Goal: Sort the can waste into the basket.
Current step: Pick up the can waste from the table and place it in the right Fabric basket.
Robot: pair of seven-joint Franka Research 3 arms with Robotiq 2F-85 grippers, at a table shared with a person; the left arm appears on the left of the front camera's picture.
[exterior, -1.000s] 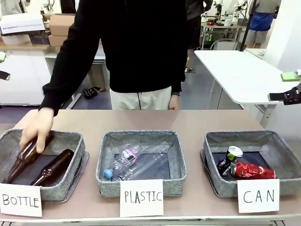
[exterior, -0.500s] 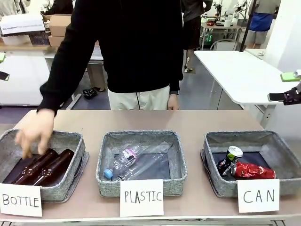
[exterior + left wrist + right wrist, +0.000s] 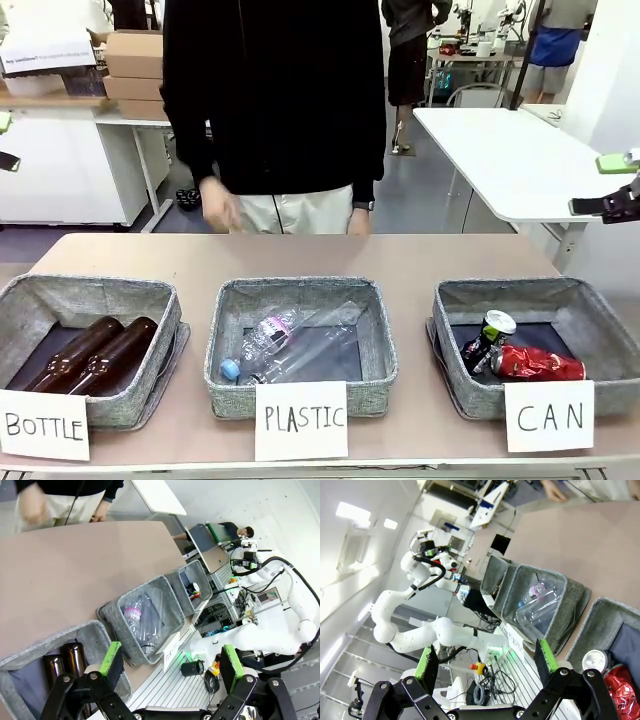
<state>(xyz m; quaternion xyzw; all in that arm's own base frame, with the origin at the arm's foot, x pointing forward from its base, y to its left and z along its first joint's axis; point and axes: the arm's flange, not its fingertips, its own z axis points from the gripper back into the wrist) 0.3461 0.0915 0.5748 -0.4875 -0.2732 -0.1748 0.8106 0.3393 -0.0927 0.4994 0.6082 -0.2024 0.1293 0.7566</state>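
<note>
1. Withdrawn since the earlier frames: person's hand (image 3: 218, 207), off the brown bottles (image 3: 85, 355) and back beside the body.
2. Both cans, red can (image 3: 537, 363) and black can (image 3: 487, 339), already lying in the basket (image 3: 600, 305) carded "CAN"; task apparently complete.
3. Left gripper (image 3: 172, 664) and right gripper (image 3: 485, 662) both spread wide, empty, raised off the table.
4. Readable cards: "BOTTLE", "PLASTIC", "CAN". Can print illegible.

**Hard to See**

The person's hand (image 3: 218, 208) is blurry. The red can (image 3: 623, 692) is cut off by the right wrist picture's edge. The black can (image 3: 489, 340) has print too small to read. Basket walls hide part of the brown bottles (image 3: 64, 663).
</note>
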